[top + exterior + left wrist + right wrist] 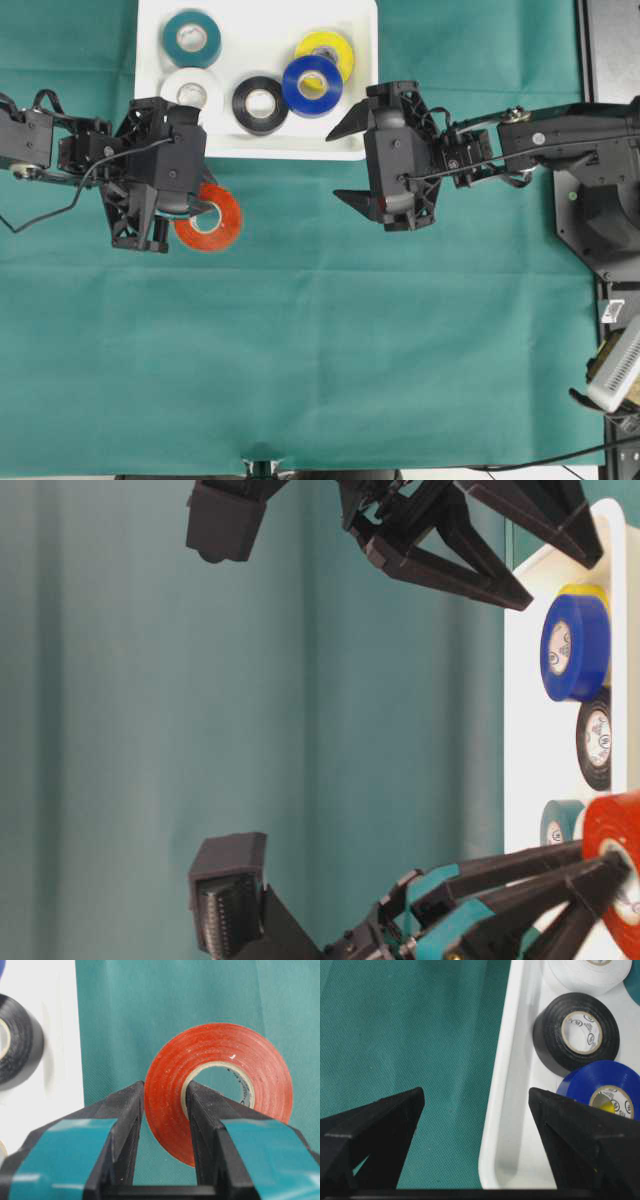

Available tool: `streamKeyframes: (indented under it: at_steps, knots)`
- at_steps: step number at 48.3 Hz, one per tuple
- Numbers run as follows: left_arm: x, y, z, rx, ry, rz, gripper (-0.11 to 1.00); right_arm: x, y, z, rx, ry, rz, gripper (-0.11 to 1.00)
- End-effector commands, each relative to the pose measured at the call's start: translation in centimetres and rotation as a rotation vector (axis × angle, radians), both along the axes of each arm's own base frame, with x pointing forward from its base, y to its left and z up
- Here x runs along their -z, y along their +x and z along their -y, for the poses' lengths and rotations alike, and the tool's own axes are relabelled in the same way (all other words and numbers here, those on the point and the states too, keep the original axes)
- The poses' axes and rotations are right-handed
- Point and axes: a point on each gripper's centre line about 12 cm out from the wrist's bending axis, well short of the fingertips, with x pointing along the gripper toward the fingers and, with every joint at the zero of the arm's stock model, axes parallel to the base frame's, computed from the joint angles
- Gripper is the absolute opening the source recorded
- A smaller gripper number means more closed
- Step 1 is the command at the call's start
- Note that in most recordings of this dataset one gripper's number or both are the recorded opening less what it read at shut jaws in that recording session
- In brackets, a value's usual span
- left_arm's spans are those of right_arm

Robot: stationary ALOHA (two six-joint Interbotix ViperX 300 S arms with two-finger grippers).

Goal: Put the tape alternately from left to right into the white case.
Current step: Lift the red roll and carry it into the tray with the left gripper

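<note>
White case [355, 40] sits top centre w/ five rolls in it. Right hand [348, 160] hangs wide open, empty, at the case's lower right corner. Left hand [205, 208] pinches the red-orange roll [222, 222] thru its wall, centre-left. Best bet: lift clear of the rim, then release flat. Left wrist view shows one finger [207, 1125] inside the core; overhead shows that too.

I see the white case [360, 60] at the far edge of the cloth [320, 350], holding five rolls of tape [260, 104]; one leans on another at its right end. A sixth roll [212, 220] hangs outside, just before the case's left near corner, held in my left gripper [200, 210]. My right gripper [345, 160] is beside the case's right near corner.
</note>
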Motion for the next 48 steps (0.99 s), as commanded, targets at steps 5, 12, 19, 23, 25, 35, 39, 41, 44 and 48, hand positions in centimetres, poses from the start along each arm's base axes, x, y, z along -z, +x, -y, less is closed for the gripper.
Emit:
streamKeyframes:
  at_steps: [5, 12, 19, 23, 25, 35, 39, 41, 44, 48]
  knots:
    - [-1.9, 1.0, -1.5, -0.038, 0.003, 0.063, 0.24, -1.1, 0.4, -0.2, -0.012, 0.005, 0.047, 0.7]
    - [-2.5, 1.3, -3.5, -0.091, 0.008, 0.086, 0.24, -1.2, 0.4, -0.3, -0.014, 0.007, 0.051, 0.7]
    - [-2.9, 1.6, -5.6, -0.146, 0.014, 0.113, 0.24, -1.2, 0.4, -0.3, -0.014, 0.007, 0.051, 0.7]
    - [-3.1, 1.6, -6.8, -0.177, 0.017, 0.127, 0.24, -1.2, 0.4, -0.2, -0.015, 0.008, 0.055, 0.7]
    - [-3.1, 1.6, -7.4, -0.192, 0.017, 0.131, 0.24, -1.2, 0.4, -0.3, -0.017, 0.009, 0.055, 0.7]
    - [-3.6, 1.9, -10.1, -0.26, 0.028, 0.178, 0.24, -1.1, 0.4, -0.3, -0.018, 0.011, 0.059, 0.7]
    - [-3.8, 2.2, -11.2, -0.286, 0.034, 0.203, 0.24, -1.1, 0.4, -0.3, -0.019, 0.011, 0.059, 0.7]
    - [-3.9, 2.3, -11.8, -0.297, 0.038, 0.214, 0.24, -1.2, 0.4, -0.3, -0.019, 0.009, 0.06, 0.7]
    - [-4.0, 2.6, -12.6, -0.316, 0.043, 0.229, 0.24, -1.1, 0.4, -0.3, -0.018, 0.011, 0.059, 0.7]
    - [-3.9, 2.9, -13.8, -0.34, 0.047, 0.236, 0.24, -1.1, 0.4, -0.3, -0.018, 0.011, 0.059, 0.7]
